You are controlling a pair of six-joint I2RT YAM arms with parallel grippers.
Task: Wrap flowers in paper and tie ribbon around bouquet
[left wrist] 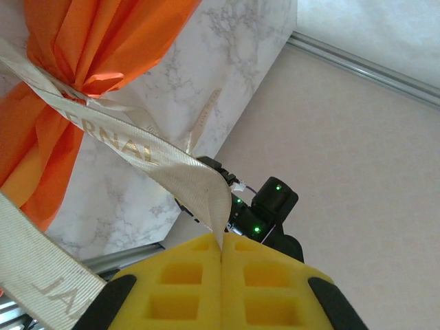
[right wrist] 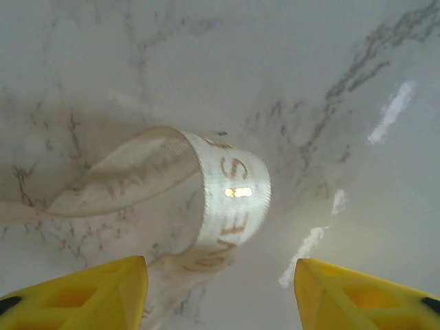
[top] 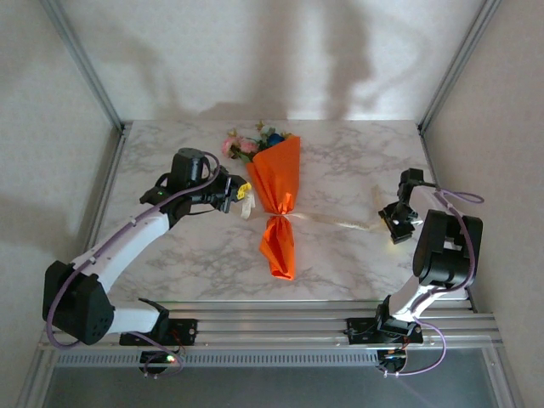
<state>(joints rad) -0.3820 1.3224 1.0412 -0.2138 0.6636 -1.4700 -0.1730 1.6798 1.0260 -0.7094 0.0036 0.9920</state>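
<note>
The bouquet (top: pixel 279 200) lies near the middle of the marble surface (top: pixel 170 246). Its flowers (top: pixel 251 143), pink and blue blooms with green leaves, point toward the far edge. Its flared orange tail points toward the arm bases. The orange paper (top: pixel 280 174) narrows to a pinched waist about two thirds of the way down.

The ribbon (top: pixel 331 222) circles that waist. One pale strand runs from it across the surface to the right, and another runs a short way to the left. From the left wrist, the ribbon (left wrist: pixel 137 148) is cream with gold lettering. It crosses the gathered paper (left wrist: pixel 82 48) at the waist and slants down over the surface (left wrist: pixel 206 62) into the left hand (left wrist: pixel 221 258). The yellow fingers (left wrist: pixel 179 282) of that hand are pressed together on the ribbon's end. A second stretch of the same strip crosses the lower left corner of that view.

In the overhead view, the left hand (top: pixel 236 194) sits just left of the bouquet, level with its upper half.

The right hand (top: pixel 398 228) is well off to the right, near the far end of the long strand and pointing down at the surface. From its wrist, the ribbon (right wrist: pixel 234 192) curls into a raised loop on the marble surface (right wrist: pixel 309 82). Its tail runs back toward the left finger. The right hand (right wrist: pixel 218 271) is open, with its yellow fingers (right wrist: pixel 103 289) wide apart and gripping nothing.
</note>
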